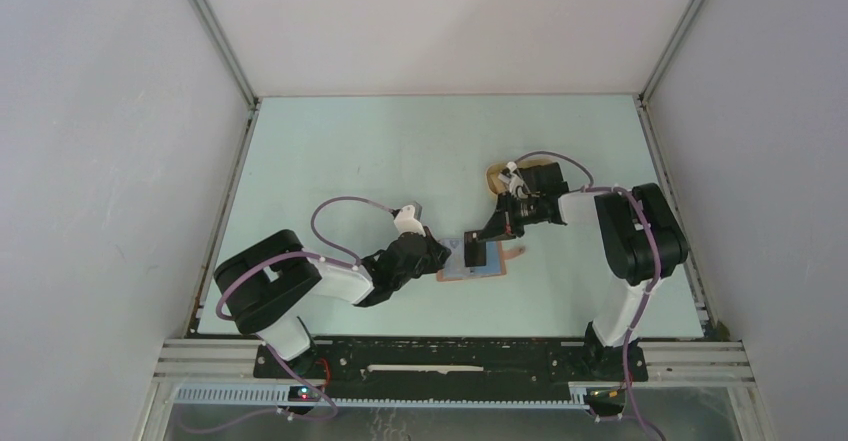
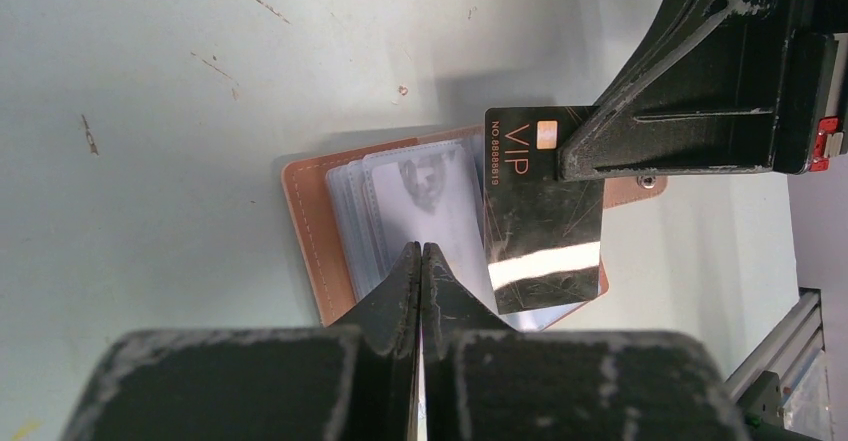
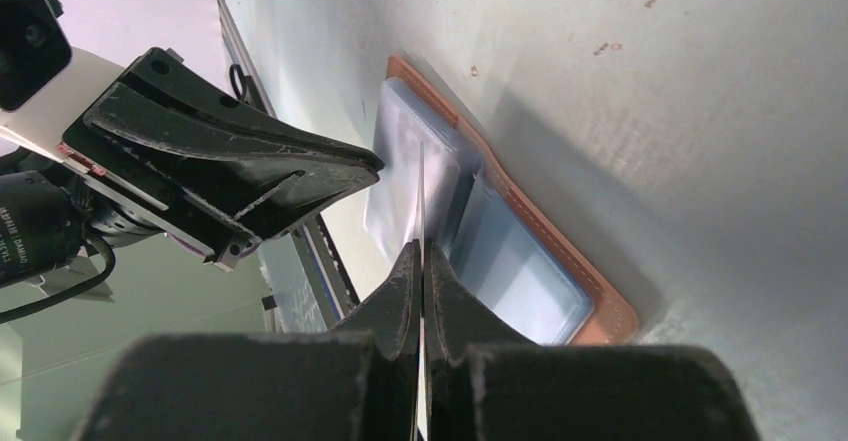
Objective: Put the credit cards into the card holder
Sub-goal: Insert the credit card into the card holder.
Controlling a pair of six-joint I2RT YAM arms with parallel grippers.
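The left jaws are pressed together, their tips at the clear sleeves (image 2: 420,196) of the open card holder (image 2: 312,223), which lies flat on the worktop (image 2: 150,181). Just right of those tips, the right jaws pinch a black credit card (image 2: 540,231) by one edge, holding it over the holder.

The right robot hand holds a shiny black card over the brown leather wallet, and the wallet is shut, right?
No, the brown leather wallet is open: the left wrist view shows its clear sleeves. The right gripper does hold the shiny black card over it.
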